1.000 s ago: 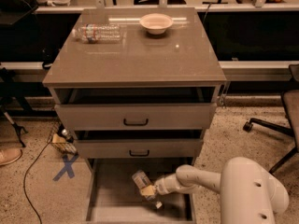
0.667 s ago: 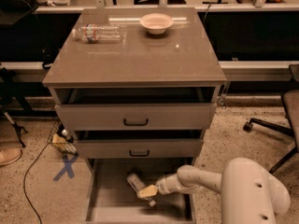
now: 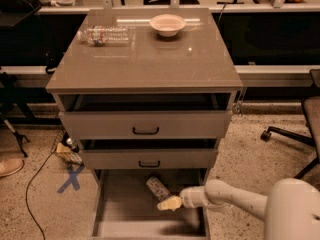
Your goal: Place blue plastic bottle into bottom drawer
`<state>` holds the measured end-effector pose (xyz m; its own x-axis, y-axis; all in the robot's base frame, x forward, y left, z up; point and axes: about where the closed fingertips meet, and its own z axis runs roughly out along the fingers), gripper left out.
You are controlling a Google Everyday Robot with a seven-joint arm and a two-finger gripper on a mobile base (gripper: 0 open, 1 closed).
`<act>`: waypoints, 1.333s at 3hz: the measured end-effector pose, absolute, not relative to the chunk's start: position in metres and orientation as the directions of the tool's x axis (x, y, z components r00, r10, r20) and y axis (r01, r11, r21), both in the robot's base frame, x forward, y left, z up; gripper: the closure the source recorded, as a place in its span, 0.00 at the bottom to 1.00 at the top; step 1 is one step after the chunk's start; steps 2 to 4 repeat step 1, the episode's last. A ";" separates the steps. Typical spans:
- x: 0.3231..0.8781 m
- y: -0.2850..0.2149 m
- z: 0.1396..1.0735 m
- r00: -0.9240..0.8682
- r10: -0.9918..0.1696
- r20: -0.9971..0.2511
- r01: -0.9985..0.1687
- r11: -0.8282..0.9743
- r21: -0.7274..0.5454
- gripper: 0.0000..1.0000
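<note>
nearest to us, at the lower right, sits the robot's rounded white body (image 3: 295, 211), from which the white arm (image 3: 235, 199) reaches left into the bottom drawer (image 3: 125, 219), the lowest and deepest grey drawer of the cabinet, pulled open. the pale two-finger gripper (image 3: 169, 203) is low inside this drawer, right of centre, at the near end of the small blue plastic bottle (image 3: 157, 187); we cannot tell whether it is released, clenched or grasping the bottle. the bottle lies inside the drawer, angled up and left away from the gripper. above, the grey middle drawer (image 3: 190, 159) and grey top drawer (image 3: 100, 124), each with a black handle, stand slightly pulled out. farther back, on the grey cabinet top (image 3: 150, 64), a clear crinkled plastic bottle (image 3: 105, 35) lies on its side at the rear left, and a shallow white bowl (image 3: 167, 24) stands at the rear centre, well apart from it.
</note>
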<state>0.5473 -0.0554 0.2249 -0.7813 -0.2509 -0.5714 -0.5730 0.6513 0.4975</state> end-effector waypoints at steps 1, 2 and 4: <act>0.535 -0.107 0.254 -0.764 -0.187 -0.618 -0.547 0.696 0.466 0.00; 0.535 -0.107 0.254 -0.764 -0.187 -0.618 -0.547 0.696 0.466 0.00; 0.535 -0.107 0.254 -0.764 -0.187 -0.618 -0.547 0.696 0.466 0.00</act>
